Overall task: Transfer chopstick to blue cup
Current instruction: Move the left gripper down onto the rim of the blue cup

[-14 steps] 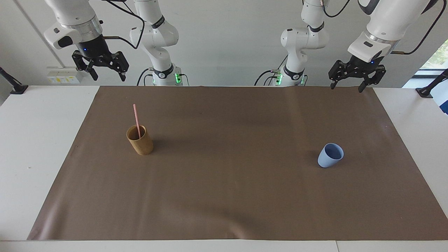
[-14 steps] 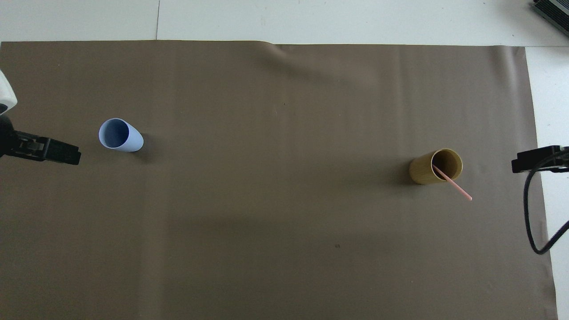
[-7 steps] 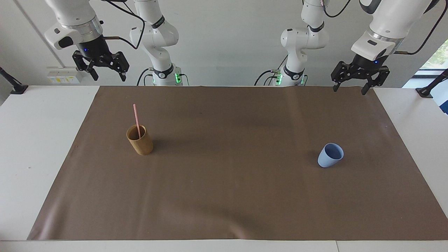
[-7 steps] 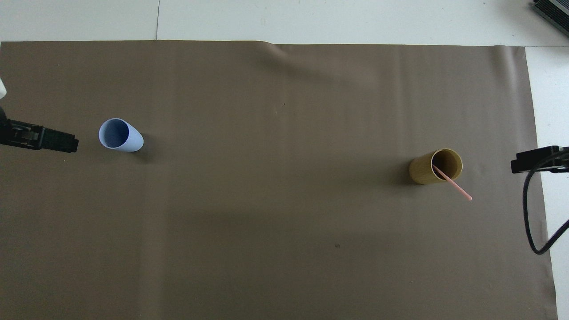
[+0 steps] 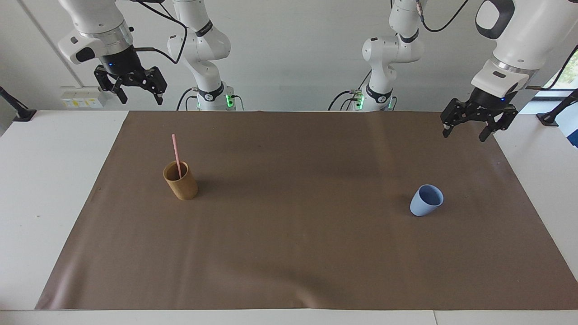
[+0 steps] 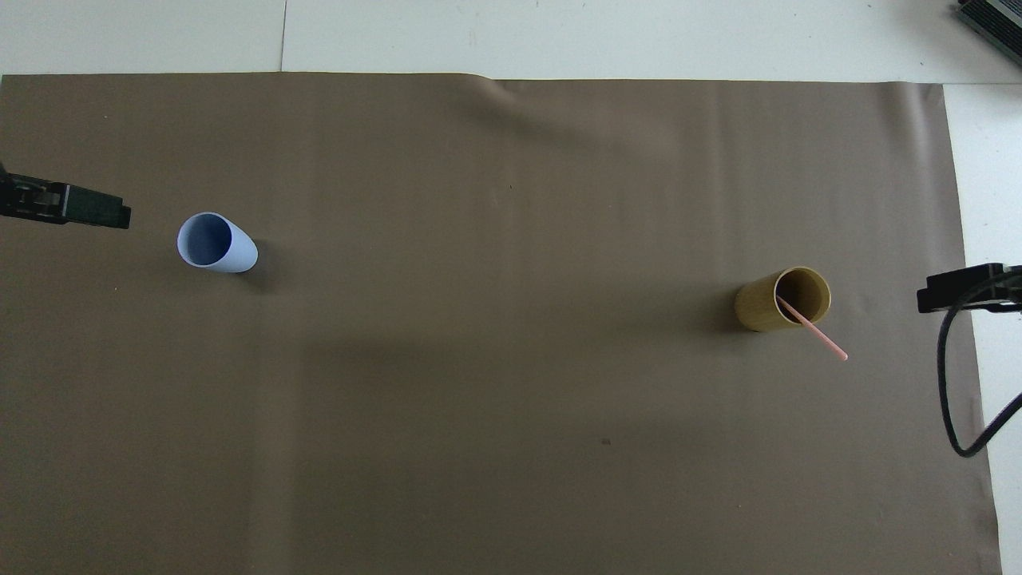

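- Brown mat (image 5: 298, 253) covers most of the white desk (image 5: 40, 180), and everything that matters stands on it.
- Toward the right arm's end of the desk stands a tan cup (image 5: 181, 181), upright, with its open mouth showing.
- Standing in that tan cup is the chopstick (image 5: 175, 155), a thin pale-pink stick. Its lower end is down inside the cup, and the rest rises well above the rim, leaning slightly.
- From overhead, the chopstick (image 6: 814, 331) rests against the cup's rim and its free end pokes out on the side nearer the robots and toward the right arm's end.
- The blue cup (image 5: 426, 200) sits well apart from the tan one, toward the left arm's end of the desk. It is upright on its narrow base with nothing inside that I can see.
- The left gripper (image 5: 466, 132) hangs in the air over the mat's edge at its own end of the desk, jaws pointing down, spread wide and holding nothing. It is clear of the blue cup.
- The right gripper (image 5: 140, 97) hangs high above the mat's edge at its own end of the desk, jaws likewise spread wide with nothing between them. It is well up from the tan cup and the chopstick, touching neither.
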Robot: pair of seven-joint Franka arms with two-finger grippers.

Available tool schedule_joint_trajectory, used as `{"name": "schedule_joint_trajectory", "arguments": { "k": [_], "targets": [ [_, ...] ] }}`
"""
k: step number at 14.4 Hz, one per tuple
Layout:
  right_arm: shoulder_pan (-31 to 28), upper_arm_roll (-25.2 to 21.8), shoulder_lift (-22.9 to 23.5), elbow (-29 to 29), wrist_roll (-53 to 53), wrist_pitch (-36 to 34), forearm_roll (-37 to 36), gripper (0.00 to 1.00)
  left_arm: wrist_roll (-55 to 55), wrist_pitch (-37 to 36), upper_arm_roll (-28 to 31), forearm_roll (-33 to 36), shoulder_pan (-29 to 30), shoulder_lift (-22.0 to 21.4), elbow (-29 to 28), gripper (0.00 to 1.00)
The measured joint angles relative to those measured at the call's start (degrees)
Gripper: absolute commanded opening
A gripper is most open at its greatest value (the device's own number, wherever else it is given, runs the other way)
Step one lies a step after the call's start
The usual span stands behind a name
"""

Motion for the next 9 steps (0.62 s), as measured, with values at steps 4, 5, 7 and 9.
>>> {"name": "schedule_joint_trajectory", "arguments": {
  "k": [4, 5, 7, 9],
  "targets": [
    [0.0, 0.0, -0.3, -0.4, 0.3, 0.0, 0.0, 1.0, 3.6, 6.2, 0.0, -0.1, 2.7, 5.4, 0.2, 1.0],
    [0.0, 0.0, -0.4, -0.4, 0.3, 0.0, 0.0, 1.0, 3.9, 7.2, 0.1, -0.1, 3.0, 6.6, 0.1, 1.0],
    [0.0, 0.0, -0.4, -0.5, 0.3, 0.0, 0.0, 1.0, 3.9, 7.8, -0.1, -0.2, 3.1, 8.8, -0.1, 1.0],
    [0.0, 0.0, -0.4, -0.5, 0.3, 0.0, 0.0, 1.0, 4.2, 9.4, -0.1, -0.2, 3.2, 10.6, -1.6, 1.0]
  ]
}}
